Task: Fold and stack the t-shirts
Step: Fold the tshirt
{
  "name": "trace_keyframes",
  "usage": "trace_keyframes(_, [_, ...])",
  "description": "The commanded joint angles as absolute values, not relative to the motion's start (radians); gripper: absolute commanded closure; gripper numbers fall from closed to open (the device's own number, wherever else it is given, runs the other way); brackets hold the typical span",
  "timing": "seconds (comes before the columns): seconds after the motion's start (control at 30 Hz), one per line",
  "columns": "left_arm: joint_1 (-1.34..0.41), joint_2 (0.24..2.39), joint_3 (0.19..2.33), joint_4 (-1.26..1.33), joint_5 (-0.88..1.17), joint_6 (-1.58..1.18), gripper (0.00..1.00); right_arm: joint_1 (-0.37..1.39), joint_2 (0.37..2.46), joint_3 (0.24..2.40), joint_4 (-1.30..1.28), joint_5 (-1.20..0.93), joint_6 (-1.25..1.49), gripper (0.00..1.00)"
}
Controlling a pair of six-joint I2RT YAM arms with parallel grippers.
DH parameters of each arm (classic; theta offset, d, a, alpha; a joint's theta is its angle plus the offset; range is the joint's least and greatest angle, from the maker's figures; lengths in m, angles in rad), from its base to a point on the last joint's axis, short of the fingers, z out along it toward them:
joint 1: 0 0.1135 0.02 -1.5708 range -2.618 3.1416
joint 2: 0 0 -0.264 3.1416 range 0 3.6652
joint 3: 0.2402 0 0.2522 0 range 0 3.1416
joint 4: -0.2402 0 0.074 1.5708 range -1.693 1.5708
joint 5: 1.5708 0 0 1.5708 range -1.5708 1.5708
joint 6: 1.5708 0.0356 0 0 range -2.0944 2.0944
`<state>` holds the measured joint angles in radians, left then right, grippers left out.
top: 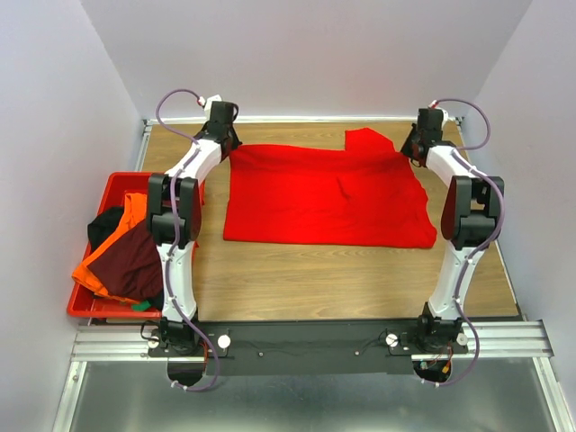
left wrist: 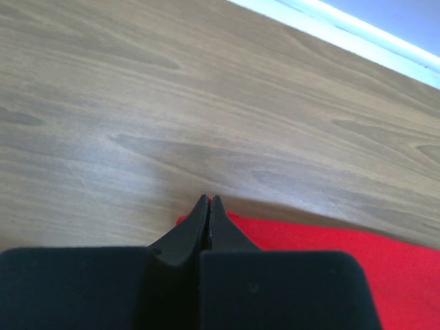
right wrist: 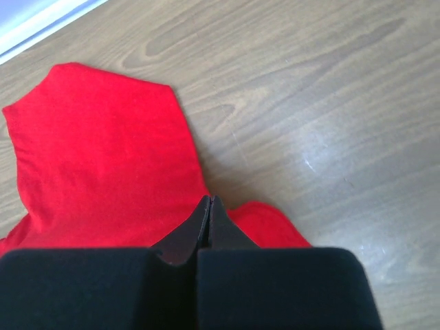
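The bright red t-shirt lies spread on the wooden table, with one sleeve pointing to the far edge. My left gripper is at its far left corner, shut with the cloth corner pinched at the tips and slightly raised. My right gripper is at the far right corner, shut on the edge of the red cloth beside the sleeve. The orange, dark maroon and black t-shirts lie heaped in a crate at the left.
A red plastic crate stands at the table's left edge next to the left arm. A white rail borders the table's far side. Grey walls enclose the table on three sides.
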<state>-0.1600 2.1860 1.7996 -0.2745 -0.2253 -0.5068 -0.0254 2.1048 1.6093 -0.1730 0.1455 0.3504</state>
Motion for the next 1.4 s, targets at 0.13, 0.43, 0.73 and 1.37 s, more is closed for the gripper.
trace_keyframes(0.13, [-0.147, 2.100, 1.689, -0.256, -0.221, -0.534, 1.00, -0.035, 1.979, 1.488, -0.170, 0.236, 0.402, 1.00])
trace_keyframes(0.43, [-0.147, 2.030, 1.586, -0.253, -0.212, -0.566, 1.00, -0.038, 1.884, 1.332, -0.170, 0.264, 0.482, 1.00])
trace_keyframes(0.73, [-0.147, 1.979, 1.500, -0.256, -0.206, -0.589, 1.00, -0.038, 1.826, 1.238, -0.170, 0.287, 0.540, 1.00])
trace_keyframes(1.37, [-0.149, 1.907, 1.393, -0.265, -0.166, -0.617, 1.00, -0.038, 1.729, 1.140, -0.173, 0.307, 0.571, 1.00])
